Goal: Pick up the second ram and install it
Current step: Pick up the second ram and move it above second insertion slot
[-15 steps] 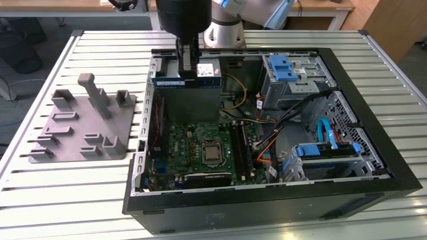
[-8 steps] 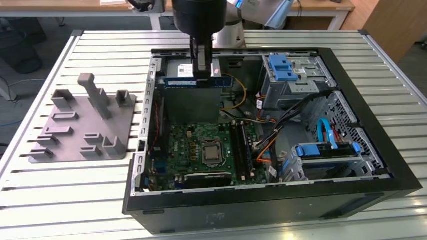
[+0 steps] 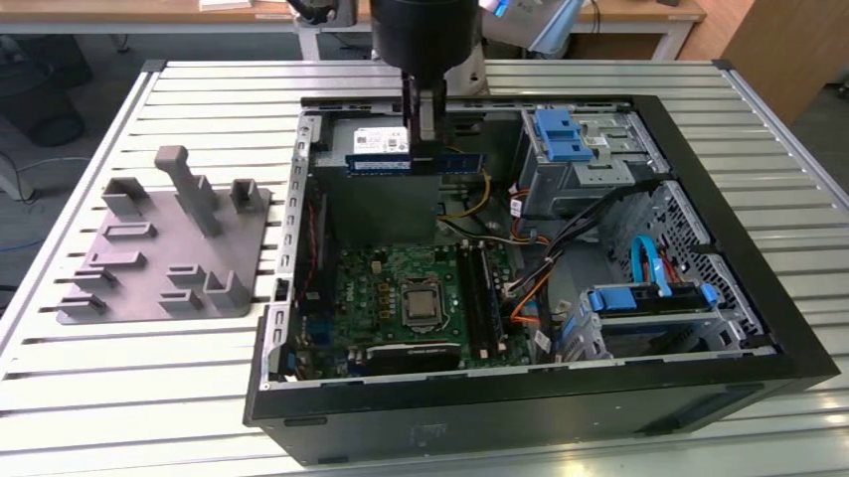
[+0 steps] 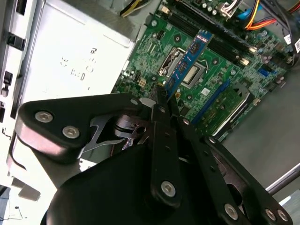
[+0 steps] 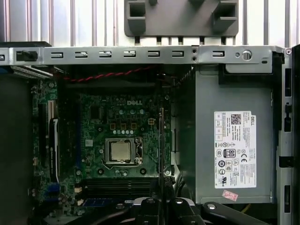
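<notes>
The hand [image 4: 165, 96] is closed on the ram [image 4: 187, 58], pinching the blue stick partway along its length so most of it juts past the fingertips. That grip leaves one long edge free, which I take to be the contact edge. In the first wrist view the stick shows as a dark sliver seen edge-on, so it hangs upright rather than flat.

In the exterior view the hand hangs over the rear of the case [image 3: 531, 407], beside the power supply [image 5: 206, 93] and clear of the rim, with the ram touching nothing. The slots [image 3: 480, 293] sit further along the motherboard [image 5: 89, 140], well apart from the stick. Its length seems to run across their line rather than along it, though I cannot be sure. By that reading the pick-up is done and the seating is not.

Room is uneven. The board around the socket [image 5: 121, 151] lies open from above. The power supply wall stands just beside the ram's line on one side. On the exterior view's right, cables [image 3: 578, 229] and the drive cage [image 3: 578, 149] crowd close to the slots — the tighter flank.

The grey holder [image 3: 146, 263] rests on the counter [image 3: 133, 407] outside the case, on the exterior view's left.
</notes>
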Available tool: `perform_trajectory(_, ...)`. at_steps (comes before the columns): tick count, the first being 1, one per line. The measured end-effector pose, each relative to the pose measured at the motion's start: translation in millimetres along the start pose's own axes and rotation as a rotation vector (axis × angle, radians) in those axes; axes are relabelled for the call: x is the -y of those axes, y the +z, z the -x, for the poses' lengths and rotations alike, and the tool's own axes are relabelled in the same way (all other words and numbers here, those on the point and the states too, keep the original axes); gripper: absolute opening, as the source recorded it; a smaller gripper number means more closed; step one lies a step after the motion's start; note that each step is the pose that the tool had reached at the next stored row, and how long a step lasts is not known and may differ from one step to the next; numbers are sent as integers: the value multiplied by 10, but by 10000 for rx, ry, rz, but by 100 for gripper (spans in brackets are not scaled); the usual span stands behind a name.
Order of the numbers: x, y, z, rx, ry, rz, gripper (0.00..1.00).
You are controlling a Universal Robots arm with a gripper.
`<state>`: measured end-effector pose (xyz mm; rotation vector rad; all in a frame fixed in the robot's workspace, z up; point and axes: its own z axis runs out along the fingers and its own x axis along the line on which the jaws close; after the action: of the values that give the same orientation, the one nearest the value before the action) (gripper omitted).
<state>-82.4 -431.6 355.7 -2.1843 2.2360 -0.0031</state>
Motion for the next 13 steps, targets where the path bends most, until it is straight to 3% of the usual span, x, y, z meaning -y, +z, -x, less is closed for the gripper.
perform_trajectory(13, 211, 12, 5, -1, 0, 0, 14)
